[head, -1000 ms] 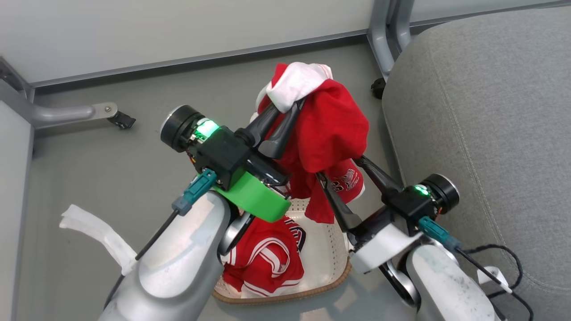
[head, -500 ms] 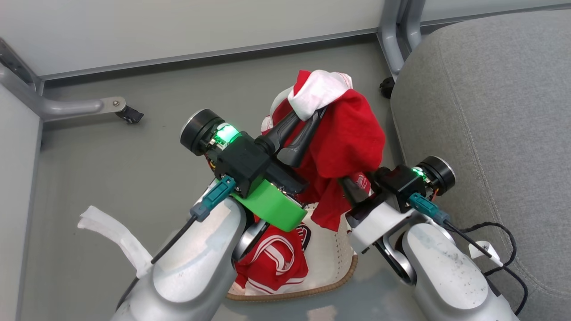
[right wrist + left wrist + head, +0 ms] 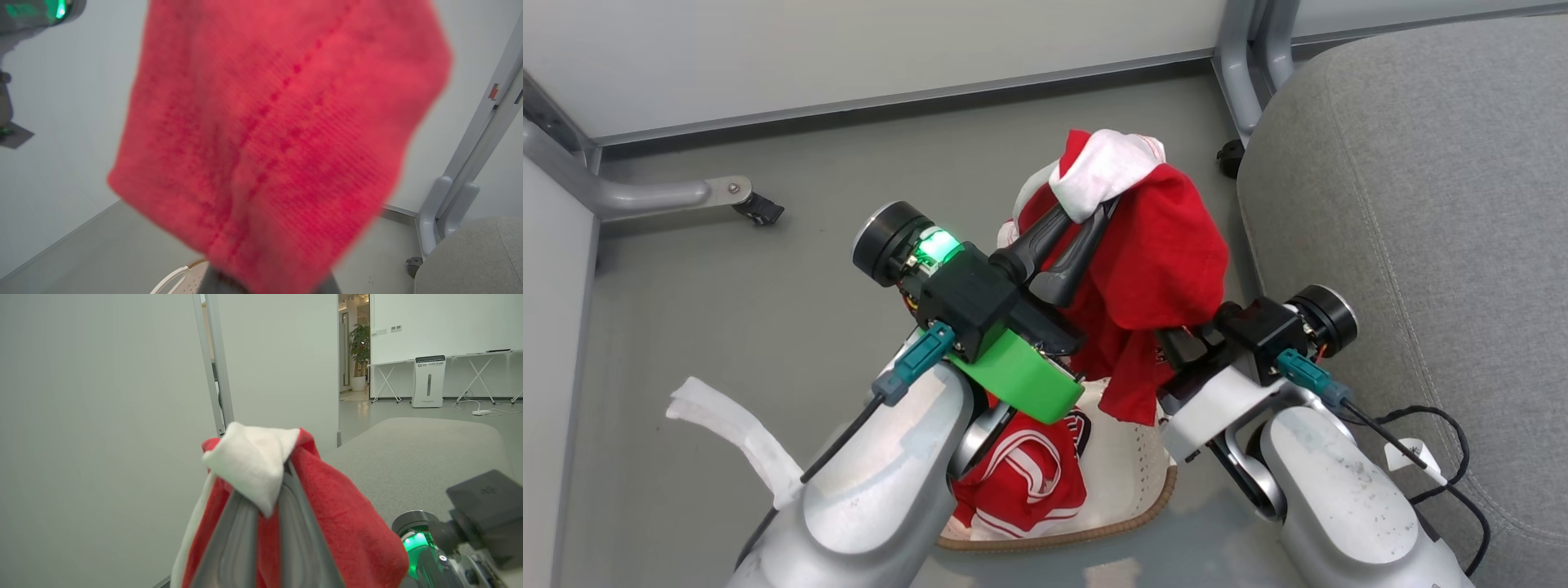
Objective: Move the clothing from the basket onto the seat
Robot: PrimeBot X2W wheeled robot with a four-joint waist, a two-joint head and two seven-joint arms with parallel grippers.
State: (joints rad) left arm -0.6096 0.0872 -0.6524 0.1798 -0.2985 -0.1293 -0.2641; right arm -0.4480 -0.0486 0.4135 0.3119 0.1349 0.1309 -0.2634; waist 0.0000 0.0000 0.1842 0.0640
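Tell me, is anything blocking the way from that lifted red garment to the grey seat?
Nothing visible does. The red garment, pinched by the left gripper and right gripper, hangs above the basket; the seat lies just to the robot's right.

No legible text; small print on white floor unit (image 3: 428,381) unreadable

A crumpled white fabric strip (image 3: 727,429) is being borne by the left arm's cable, well apart from a grey metal frame leg (image 3: 654,196) that is being carried on a black caster (image 3: 758,214). In the left wrist view, a white boxy floor appliance (image 3: 428,380) is being shown standing near a leafy green potted plant (image 3: 360,341).
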